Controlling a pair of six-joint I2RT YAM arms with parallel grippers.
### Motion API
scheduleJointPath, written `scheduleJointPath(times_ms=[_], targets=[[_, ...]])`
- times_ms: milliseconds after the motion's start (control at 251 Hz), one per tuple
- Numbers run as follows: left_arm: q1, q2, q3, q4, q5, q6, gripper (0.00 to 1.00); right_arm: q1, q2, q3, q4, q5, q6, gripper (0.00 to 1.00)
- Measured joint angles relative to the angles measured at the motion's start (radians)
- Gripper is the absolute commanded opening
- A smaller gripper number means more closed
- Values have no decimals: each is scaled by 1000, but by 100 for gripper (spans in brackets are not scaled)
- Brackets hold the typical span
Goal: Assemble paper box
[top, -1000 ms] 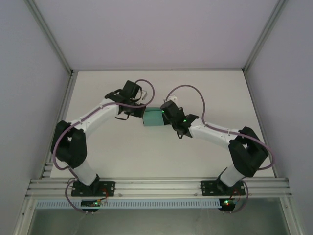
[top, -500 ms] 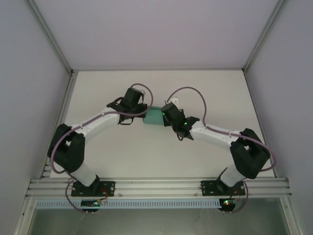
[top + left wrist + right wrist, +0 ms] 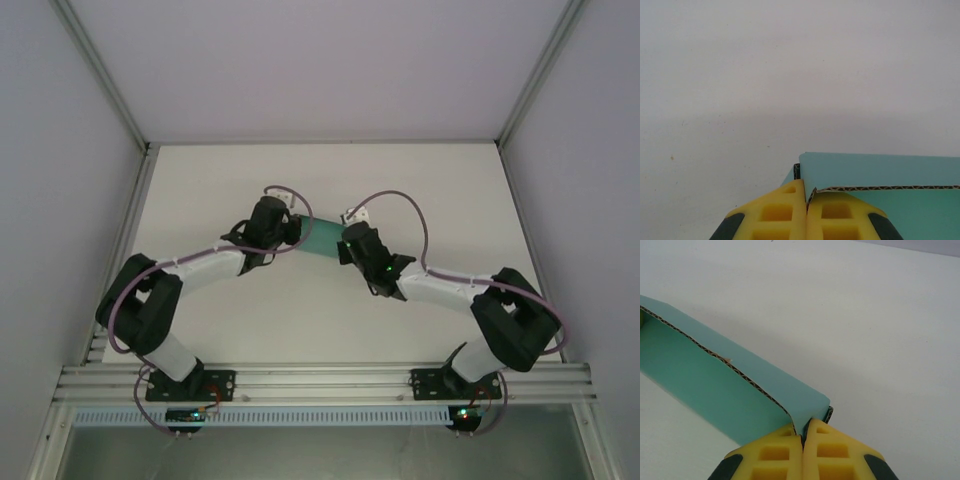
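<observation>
Jaws, left and right, clamp opposite paper box (image 3: 320, 238) edges over open table (image 3: 450, 190).

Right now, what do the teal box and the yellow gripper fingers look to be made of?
The paper box: thin corrugated card, matte teal faces; its cut edge shows a wavy flute between two liners. The fingers of the left gripper and right gripper, both pinching that card: matte yellow, moulded with square pockets, probably plastic or firm rubber; the look alone does not settle which.
</observation>
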State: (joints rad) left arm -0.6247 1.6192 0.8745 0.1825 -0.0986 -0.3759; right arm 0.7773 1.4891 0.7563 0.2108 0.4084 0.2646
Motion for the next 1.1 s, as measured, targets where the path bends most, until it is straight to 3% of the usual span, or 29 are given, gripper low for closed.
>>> scheduleJointPath(times_ms=[132,319,527,698,886,1098], targets=[[-1,0,-2,6,4,1,0,-30,-17,26,-64,-77,3,23],[-6,0,3,5,5,11,0,-75,-27,103,-241,-164,4,35],[-23,6,43,-18,27,29,0,-135,-48,138,-354,-286,21,70],[-26,21,74,-46,44,43,0,-185,-112,138,-365,-355,51,78],[-26,21,95,-86,49,53,0,-244,-161,138,-351,-361,96,75],[-34,21,115,-129,50,54,0,-293,-115,144,-333,-385,138,73]])
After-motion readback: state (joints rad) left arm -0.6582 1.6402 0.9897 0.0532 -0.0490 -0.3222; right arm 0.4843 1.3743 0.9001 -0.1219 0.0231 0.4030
